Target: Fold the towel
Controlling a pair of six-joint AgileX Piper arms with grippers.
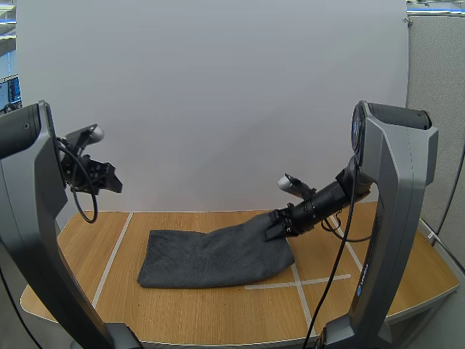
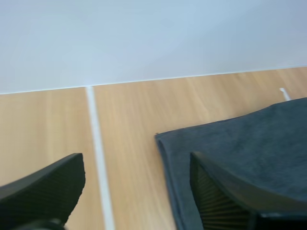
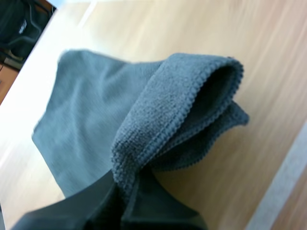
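Observation:
A dark grey towel (image 1: 207,256) lies on the wooden table, its right end raised off the surface. My right gripper (image 1: 275,230) is shut on that raised right edge; in the right wrist view the towel (image 3: 158,129) bunches into a fold where the fingertips (image 3: 125,201) pinch it. My left gripper (image 1: 109,180) hangs high above the table's left side, well clear of the cloth. Its fingers (image 2: 216,191) stand apart with nothing between them, to the left of the towel.
White tape lines (image 1: 112,254) mark the table (image 1: 218,313), one along the left and crossing ones (image 1: 298,282) at the front right. A plain white wall stands behind. Bare wood lies in front of the towel.

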